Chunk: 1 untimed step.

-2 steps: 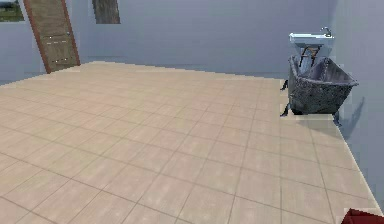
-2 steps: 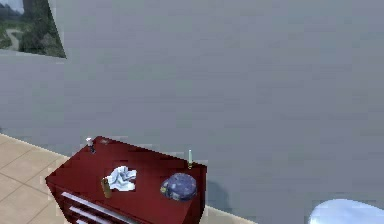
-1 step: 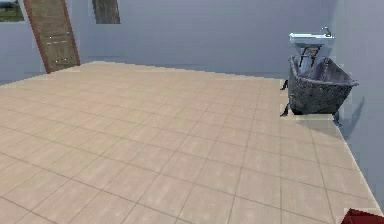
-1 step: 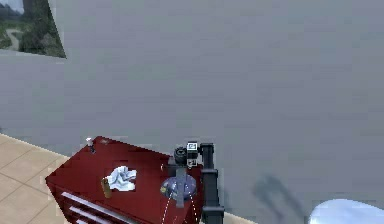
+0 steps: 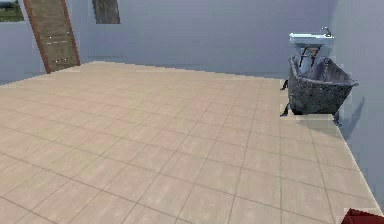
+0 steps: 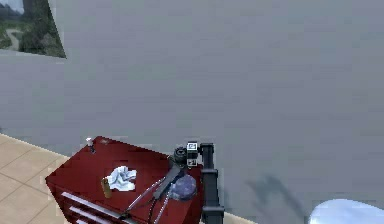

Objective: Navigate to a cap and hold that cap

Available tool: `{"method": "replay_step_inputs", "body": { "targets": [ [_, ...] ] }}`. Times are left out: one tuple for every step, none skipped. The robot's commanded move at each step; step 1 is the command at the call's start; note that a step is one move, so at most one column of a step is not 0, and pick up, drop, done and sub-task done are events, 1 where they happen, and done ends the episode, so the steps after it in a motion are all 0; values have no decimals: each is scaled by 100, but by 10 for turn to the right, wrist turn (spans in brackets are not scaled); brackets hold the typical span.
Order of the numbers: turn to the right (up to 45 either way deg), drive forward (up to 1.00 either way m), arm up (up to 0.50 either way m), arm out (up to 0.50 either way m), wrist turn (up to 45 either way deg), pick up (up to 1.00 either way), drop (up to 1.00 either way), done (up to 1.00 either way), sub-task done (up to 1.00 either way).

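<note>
Red cabinet top [image 6: 80, 180] against a bare grey wall: the gripper [image 6: 160, 190] stands at the end of the dark arm [image 6: 211, 195], its thin fingers slanting across the cabinet's surface. Whether it has hold of anything cannot be told, nor how its fingers are set. Just beside them, near the arm, a rounded blue-grey lump [image 6: 183, 187] lies on the cabinet top. I take it for the cap.

By that reading the drive looks done and the grasp is the step in hand. The next move calls for settling the fingers about the lump and lifting it clear of the surface, without catching its neighbours.

The lump looks low, domed and soft-edged, and duller than the glossy red beneath it.

Farther along the top lie a crumpled white thing [image 6: 122, 178] and a small yellowish piece [image 6: 105, 186]. Ahead of the robot, tan tiled floor [image 5: 150, 130] runs to a white sink [image 5: 312, 40] and a grey tub [image 5: 320, 88].
</note>
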Motion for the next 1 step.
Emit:
{"method": "replay_step_inputs", "body": {
  "targets": [
    [0, 0, 0, 0, 450, 0, 0, 0, 0]
  ]
}}
